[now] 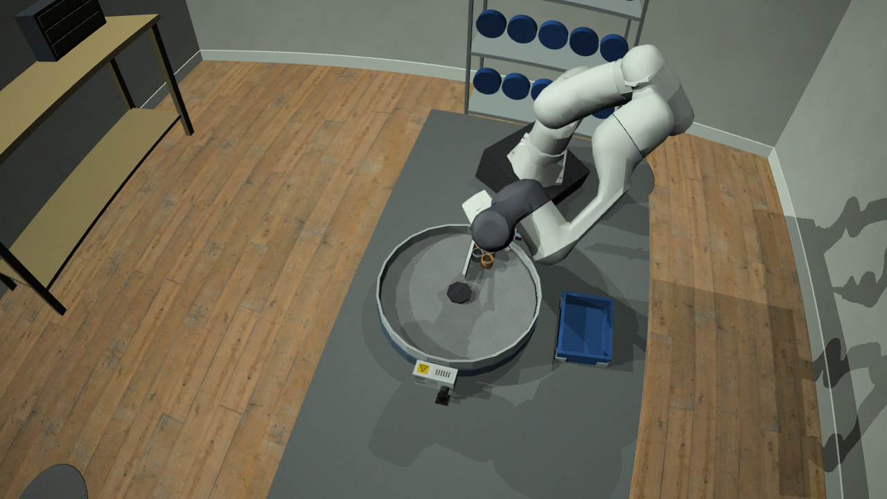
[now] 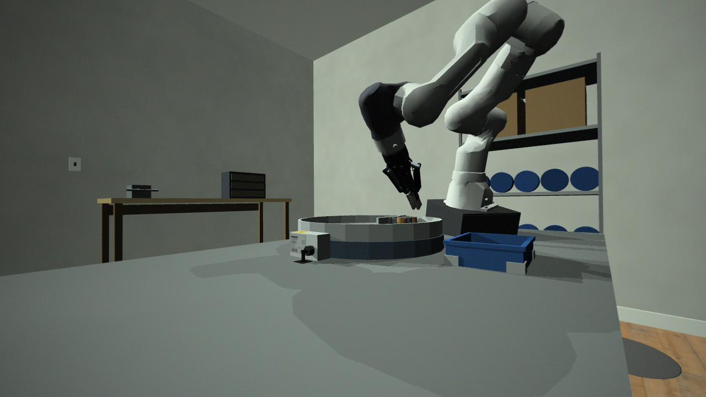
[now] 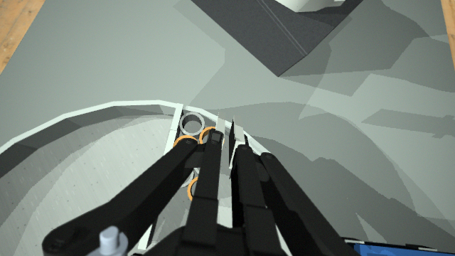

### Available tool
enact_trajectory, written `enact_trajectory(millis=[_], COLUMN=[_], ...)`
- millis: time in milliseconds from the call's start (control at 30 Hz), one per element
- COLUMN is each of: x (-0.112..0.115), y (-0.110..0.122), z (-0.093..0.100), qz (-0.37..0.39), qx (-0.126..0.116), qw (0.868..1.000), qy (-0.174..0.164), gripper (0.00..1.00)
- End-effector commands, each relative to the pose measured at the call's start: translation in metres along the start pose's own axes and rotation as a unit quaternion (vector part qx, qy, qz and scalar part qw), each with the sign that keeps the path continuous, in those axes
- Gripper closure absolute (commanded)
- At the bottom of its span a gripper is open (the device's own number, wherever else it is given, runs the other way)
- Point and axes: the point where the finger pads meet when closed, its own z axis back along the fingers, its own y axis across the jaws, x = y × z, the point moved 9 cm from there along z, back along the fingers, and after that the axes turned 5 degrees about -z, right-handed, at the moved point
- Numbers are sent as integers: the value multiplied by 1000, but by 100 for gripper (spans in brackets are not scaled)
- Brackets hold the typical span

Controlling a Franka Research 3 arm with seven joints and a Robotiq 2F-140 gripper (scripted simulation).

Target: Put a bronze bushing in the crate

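Above the turning table (image 1: 427,328) (image 2: 370,231) (image 3: 89,149), gripper (image 2: 417,208) (image 3: 227,124) pressed together on nothing; bronze bushings (image 1: 487,261) (image 3: 190,190) sit by the divider (image 1: 468,260) (image 3: 173,129). Looks pre-grasp: spread fingers, straddle one bronze only.

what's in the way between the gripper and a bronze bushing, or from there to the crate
Nothing visible blocks the gripper from above the bronze bushing. Toward the crate, the turning table's raised rim stands between, so it would probably need lifting over.
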Motion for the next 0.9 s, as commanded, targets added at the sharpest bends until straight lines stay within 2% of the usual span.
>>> enact_trajectory(millis=[0,867], x=[9,12], y=[1,1], z=[-8,-11], qz=[-1,-1], qx=[-1,-1], qw=[1000,1000], qy=[-3,-3], gripper=[94,94])
